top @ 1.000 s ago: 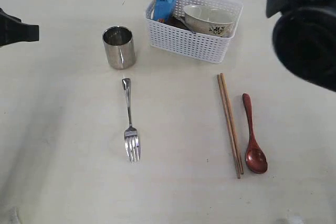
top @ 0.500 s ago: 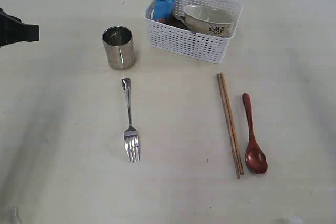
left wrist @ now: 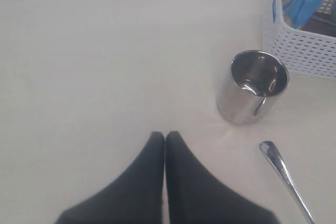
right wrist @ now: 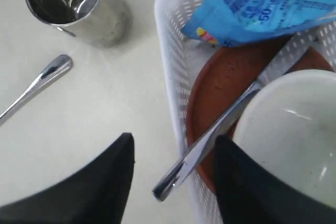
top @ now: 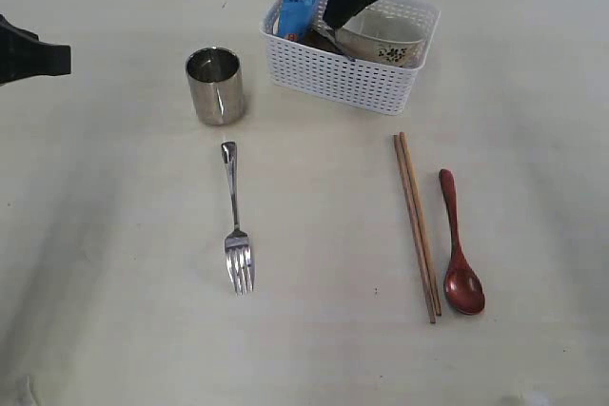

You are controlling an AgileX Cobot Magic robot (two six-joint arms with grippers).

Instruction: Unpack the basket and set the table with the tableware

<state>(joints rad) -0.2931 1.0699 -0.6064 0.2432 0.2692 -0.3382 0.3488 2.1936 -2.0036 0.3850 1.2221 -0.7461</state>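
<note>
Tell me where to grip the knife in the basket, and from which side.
Probably best to grip the knife's free handle end, which sticks out over the basket rim. Come from above at that rim, jaws astride the handle. It slants up clear there, while the rest lies on the plate between bowl and packet.

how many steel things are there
3: the mug left of the basket, the fork on the table near it, the knife in the basket. Others may hide under the bowl.
</note>
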